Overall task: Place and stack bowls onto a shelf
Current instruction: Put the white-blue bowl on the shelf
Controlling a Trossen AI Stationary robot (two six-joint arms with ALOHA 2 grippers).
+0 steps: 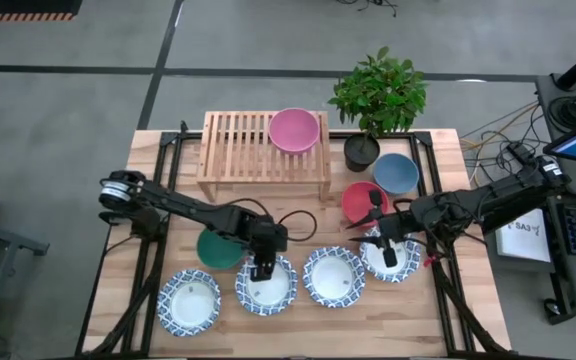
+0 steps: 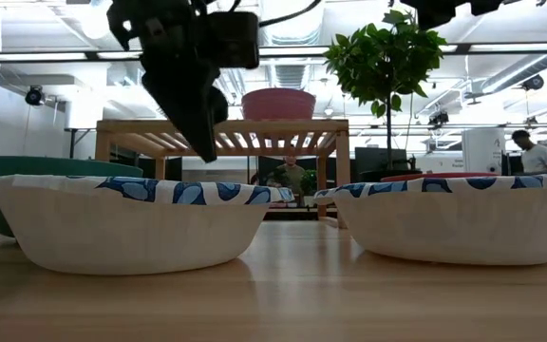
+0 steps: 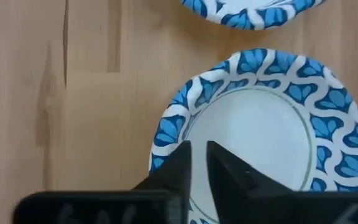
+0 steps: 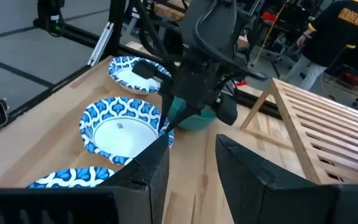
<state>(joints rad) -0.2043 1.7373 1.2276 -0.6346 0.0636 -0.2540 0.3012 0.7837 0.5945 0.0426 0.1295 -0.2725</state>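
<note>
Desk (image 1: 298,325): light wood top, carrying everything below; its edges are running partly under the black frame rails.

Shelf (image 1: 238,150): slatted light-wood rack, standing at the desk's far side. Its legs are mostly hiding beneath the top in the high view.

Plant (image 1: 378,92): leafy, in a black pot, sitting just right of the shelf.

Pink bowl (image 1: 294,130): resting on the shelf's right end.

Blue bowl (image 1: 395,172) and red bowl (image 1: 361,201): sitting on the desk right of the shelf, the red one partly covered by the right arm.

Green bowl (image 1: 218,250): lying on the desk left of centre, half hidden under the left arm.

Patterned bowls: four in a row along the near edge, namely far-left bowl (image 1: 189,302), second bowl (image 1: 266,285), third bowl (image 1: 333,276) and far-right bowl (image 1: 392,258). The far-right one is largely covered by the right arm.

Left end effector (image 1: 261,268): hanging over the second bowl's rim with fingers standing slightly apart, holding nothing.

Right end effector (image 1: 389,256): hovering over the far-right bowl, fingers parted; whether they are touching the bowl is hard to make out.
</note>
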